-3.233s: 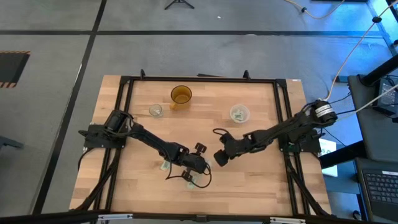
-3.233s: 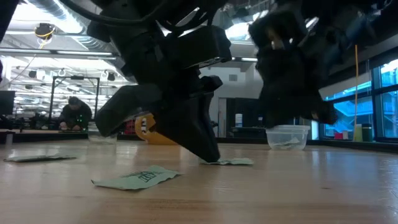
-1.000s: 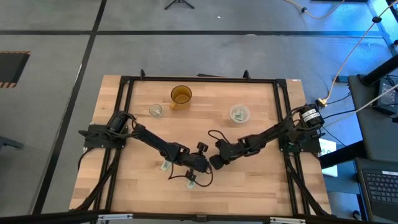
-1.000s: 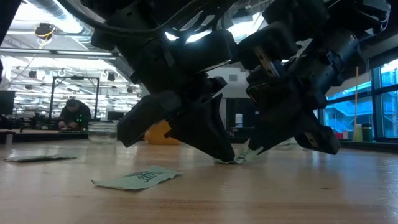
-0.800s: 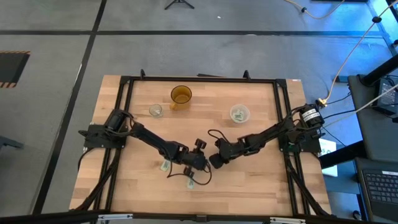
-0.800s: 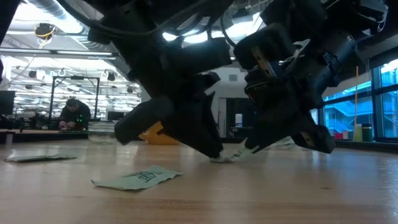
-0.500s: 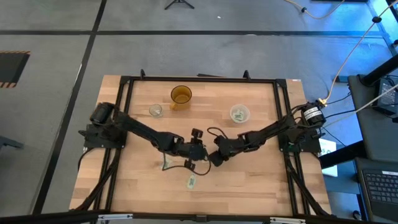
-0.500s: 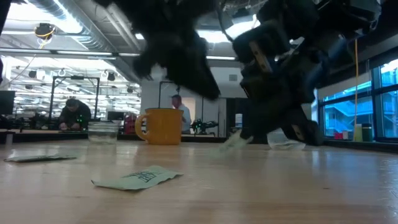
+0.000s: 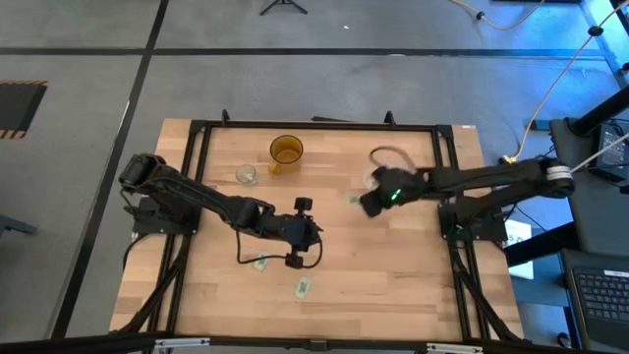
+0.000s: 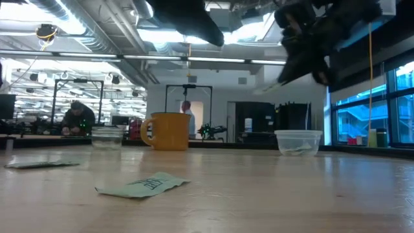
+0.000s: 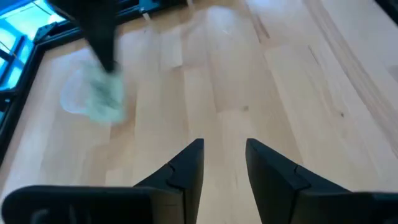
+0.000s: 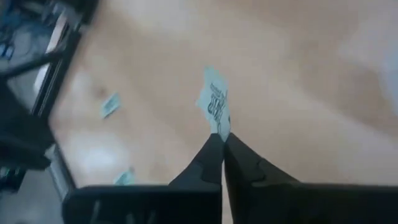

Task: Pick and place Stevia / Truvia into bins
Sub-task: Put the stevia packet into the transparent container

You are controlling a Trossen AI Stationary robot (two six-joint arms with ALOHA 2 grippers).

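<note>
One packet (image 12: 214, 107) pinched in right claw (image 12: 222, 139), airborne

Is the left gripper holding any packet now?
No, the left gripper has its fingers apart with only bare table between them, while the right gripper pinches a packet.

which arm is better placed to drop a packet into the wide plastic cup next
The right. The right gripper has its fingers pinched on a packet, raised beside the wide plastic cup. The left gripper is open, empty and mid-table.
</note>
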